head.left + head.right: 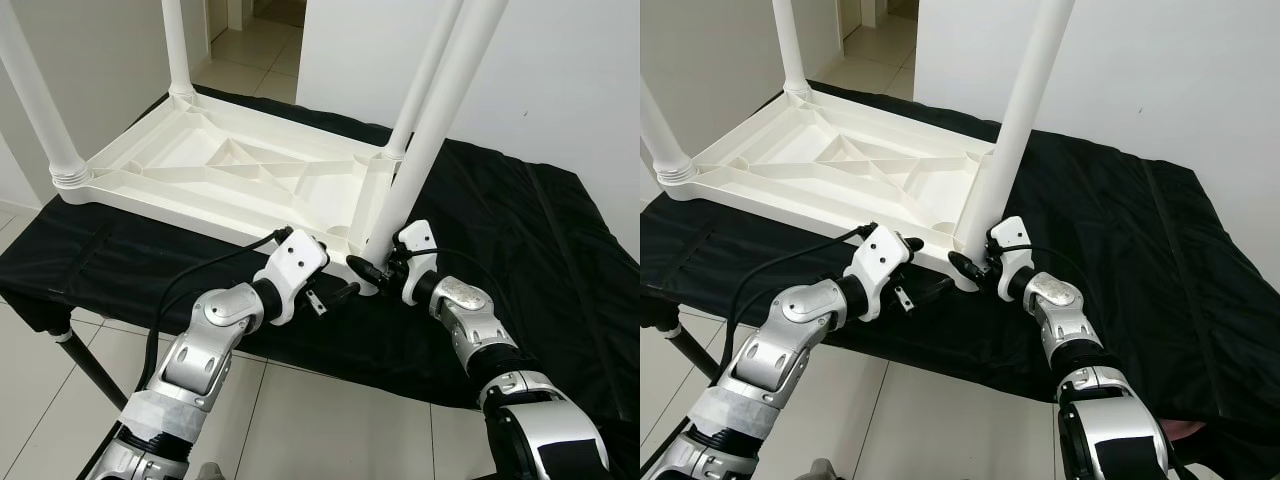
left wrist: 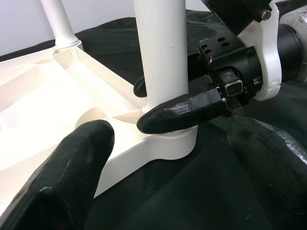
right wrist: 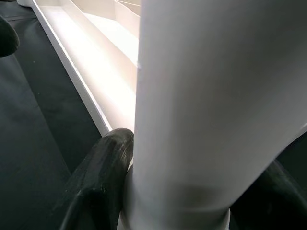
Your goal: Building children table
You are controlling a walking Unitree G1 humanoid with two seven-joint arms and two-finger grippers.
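My right gripper (image 1: 372, 268) sits at lower centre of the head views, its two black fingers closed around the base of the nearest white table leg (image 1: 430, 140), just above the corner socket. The right wrist view shows what the head views cannot: one finger pad (image 3: 103, 167) pressed flat against the leg's (image 3: 211, 96) round wall, the other a dark shape at the opposite side, so the leg is pinched between them. My left gripper (image 1: 335, 296) lies just left of it, low over the cloth, fingers spread wide and holding nothing. The left wrist view looks between those two fingers (image 2: 62, 167) onto the same corner and shows a right fingertip (image 2: 180, 115) crossing in front of the leg, above the socket collar.

The children's table (image 1: 230, 165) lies upside down at centre and upper left, its ribbed underside facing up. A second leg rises close behind the gripped one at upper centre, partly hidden by it in the left eye view. Two more legs stand at the left corners: one at the left edge, one at upper left.

All this rests on a work table draped in black cloth (image 1: 520, 240). Beyond are pale floor tiles (image 1: 250, 55) and a white wall (image 1: 560, 70).
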